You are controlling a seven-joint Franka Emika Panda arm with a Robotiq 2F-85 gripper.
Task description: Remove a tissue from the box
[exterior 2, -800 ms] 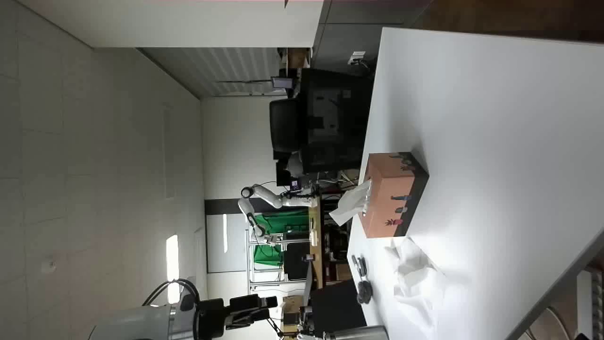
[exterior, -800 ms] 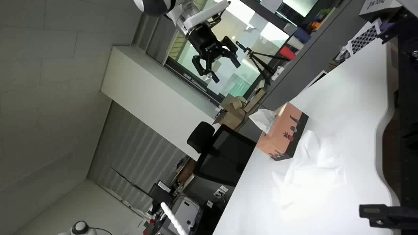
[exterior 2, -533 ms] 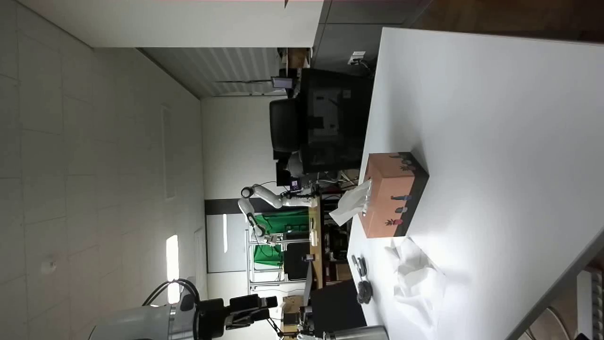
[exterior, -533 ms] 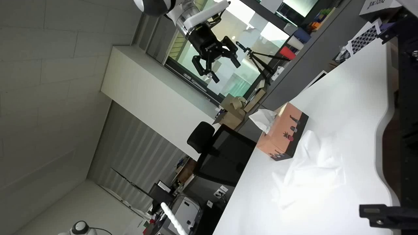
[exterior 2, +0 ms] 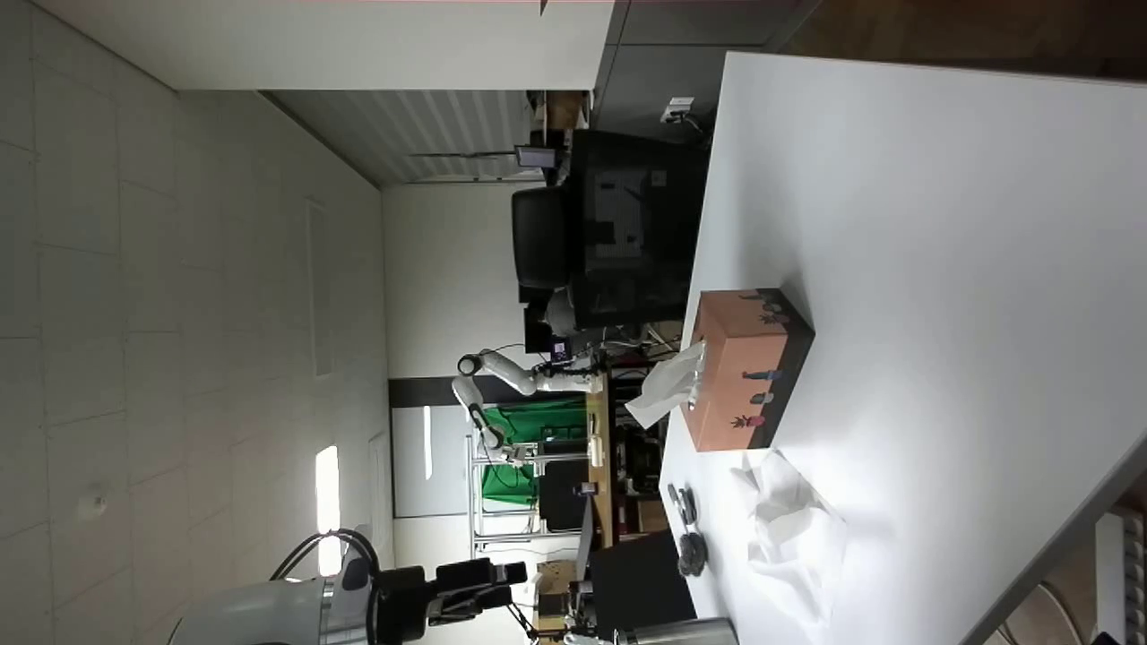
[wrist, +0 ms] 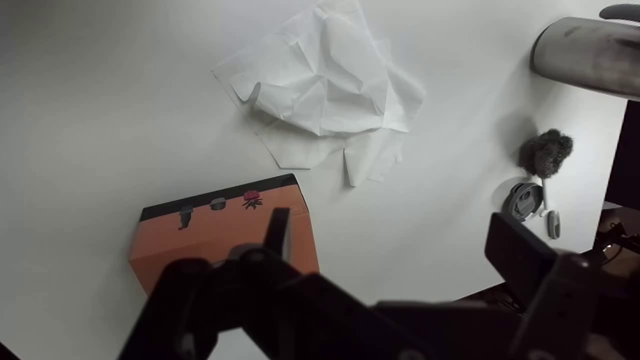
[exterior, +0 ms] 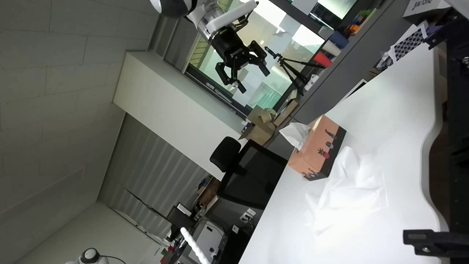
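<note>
The tan box with a dark base band stands on the white table in both exterior views [exterior: 313, 157] [exterior 2: 739, 354] and in the wrist view [wrist: 220, 227]. A white tissue sticks up out of its opening [exterior: 296, 135] [exterior 2: 668, 385]; in the wrist view my gripper mostly hides the opening. Crumpled loose tissue lies on the table beside the box [exterior: 351, 187] [exterior 2: 793, 528] [wrist: 330, 90]. My gripper [exterior: 254, 80] is open and empty, high above the table and apart from the box. In the wrist view [wrist: 392, 230] its fingers stand wide apart.
A metal bottle [wrist: 590, 57], a dark fuzzy item [wrist: 545, 152] and a grey lid [wrist: 525, 200] are near the table's edge. A black chair [exterior: 253, 176] stands behind the table [exterior 2: 941, 269]. A black tripod [exterior: 289, 69] shows in the background.
</note>
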